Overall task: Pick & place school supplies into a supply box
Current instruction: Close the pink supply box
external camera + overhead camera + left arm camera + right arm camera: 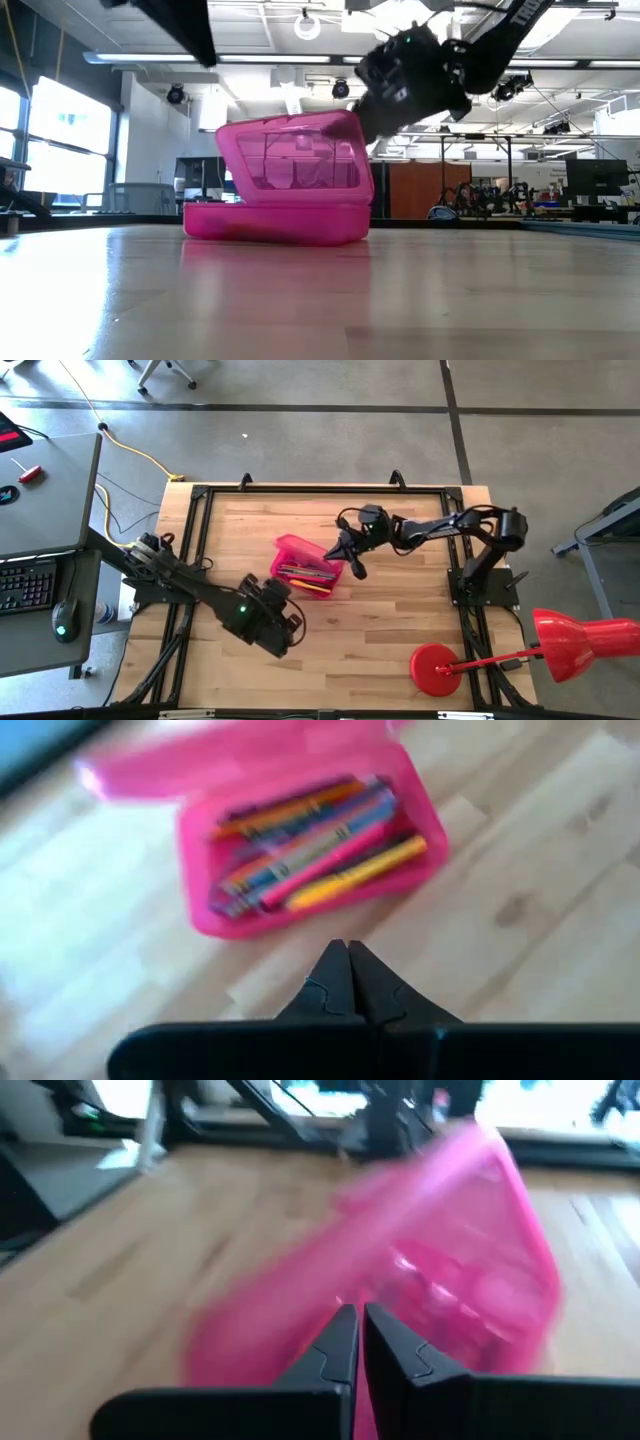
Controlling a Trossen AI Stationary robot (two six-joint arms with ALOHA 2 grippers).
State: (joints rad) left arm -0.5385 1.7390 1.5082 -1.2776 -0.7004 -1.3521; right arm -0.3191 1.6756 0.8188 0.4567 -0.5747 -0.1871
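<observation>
The right gripper [357,570], fingers pressed together and holding nothing, hangs at the raised lid [300,150] of the pink box [308,568], which lies just ahead of its fingertips in the right wrist view; whether the tips touch the lid cannot be told. Seen level across the table, the gripper's dark bulk sits at the lid's upper corner, the lid tilted up from the tray. On the box's other side, the left gripper [348,982] hovers near the tray, its fingers likewise pressed together and empty. Just beyond its tips the open tray holds the pencils and pens [315,845], a loose bundle of orange, yellow, pink and grey lying lengthwise inside. The box rests on the wooden table [380,640], between the two grippers. Well off beyond the right gripper, near the table's corner, stands a red lamp [437,668] on its round base, its shade reaching past the table edge.
</observation>
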